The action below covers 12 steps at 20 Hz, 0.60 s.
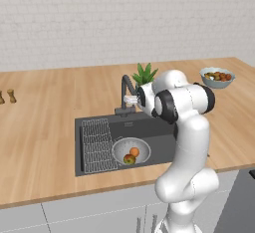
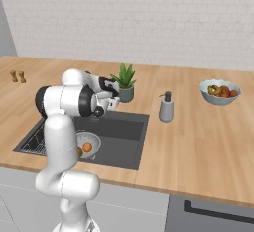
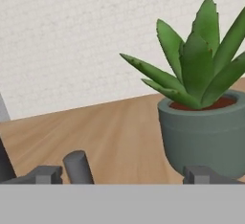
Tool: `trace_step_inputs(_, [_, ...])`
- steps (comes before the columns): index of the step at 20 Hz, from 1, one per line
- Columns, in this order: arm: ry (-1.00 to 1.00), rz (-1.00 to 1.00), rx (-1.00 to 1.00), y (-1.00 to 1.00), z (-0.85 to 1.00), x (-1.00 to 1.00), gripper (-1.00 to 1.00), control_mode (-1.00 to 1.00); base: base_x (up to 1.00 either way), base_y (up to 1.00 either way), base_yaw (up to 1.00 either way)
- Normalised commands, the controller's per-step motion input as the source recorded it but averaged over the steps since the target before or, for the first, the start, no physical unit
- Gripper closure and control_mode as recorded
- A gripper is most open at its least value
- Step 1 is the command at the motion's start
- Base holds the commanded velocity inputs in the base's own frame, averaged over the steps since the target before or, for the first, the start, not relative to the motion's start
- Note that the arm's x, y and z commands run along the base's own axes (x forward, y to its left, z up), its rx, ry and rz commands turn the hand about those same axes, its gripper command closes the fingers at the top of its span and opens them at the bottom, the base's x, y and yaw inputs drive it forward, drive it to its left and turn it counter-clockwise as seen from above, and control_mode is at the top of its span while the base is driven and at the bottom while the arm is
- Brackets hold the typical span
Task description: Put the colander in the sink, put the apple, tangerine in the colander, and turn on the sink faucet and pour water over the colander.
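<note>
Down inside the sink point(image 1: 94, 163), the colander point(image 1: 130, 150) is sitting on the basin floor just beside the wire grid rack point(image 1: 97, 144), on the side away from the rack's outer wall. Within the colander, the tangerine point(image 1: 134, 152) and the apple point(image 1: 129, 160) are lying together, touching or very nearly so. From the right base view the same colander point(image 2: 94, 140) is peeking out from behind the robot's forearm, with the tangerine point(image 2: 87, 147) showing at its near side.

Behind the sink, at its back rim, the sink faucet point(image 1: 125, 89) is rising with its arched spout curving over the basin. No water is showing under the spout. Right at the faucet, above the back of the sink, the gripper point(image 1: 131, 99) is hovering with its jaws spread wide and nothing gripped between them; whether it is touching the faucet cannot be told. In the hand view the gripper point(image 3: 124, 175) is showing both dark fingertips point(image 3: 48, 174) far apart at the bottom, with a grey rod, seemingly part of the faucet point(image 3: 78, 168), standing between them nearer one tip.

Just past the faucet, behind the sink, a potted plant point(image 2: 124, 84) in a grey-green pot is standing on the counter point(image 1: 40, 127). Further from the sink on the same side as the plant, a grey soap dispenser point(image 2: 166, 108) is standing near the basin's corner, and a blue-grey bowl of mixed fruit point(image 2: 220, 91) is resting well apart from the sink. Far across the counter on the sink's other side, two small brown shakers point(image 2: 18, 77) are standing side by side.
</note>
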Motion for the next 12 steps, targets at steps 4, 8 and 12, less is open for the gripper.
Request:
trace_step_inputs(4, [0.0,0.0,0.0,0.0,-0.05,0.06,-1.0,-1.0,0.0,0.0,0.0])
trace_step_inputs(8, [0.0,0.0,0.0,0.0,-0.04,0.0,-1.0,-1.0,0.0,0.0,0.0])
trace_step_inputs(12, [0.0,0.01,0.0,0.0,-0.02,0.0,-1.0,-1.0,0.0,0.0,0.0])
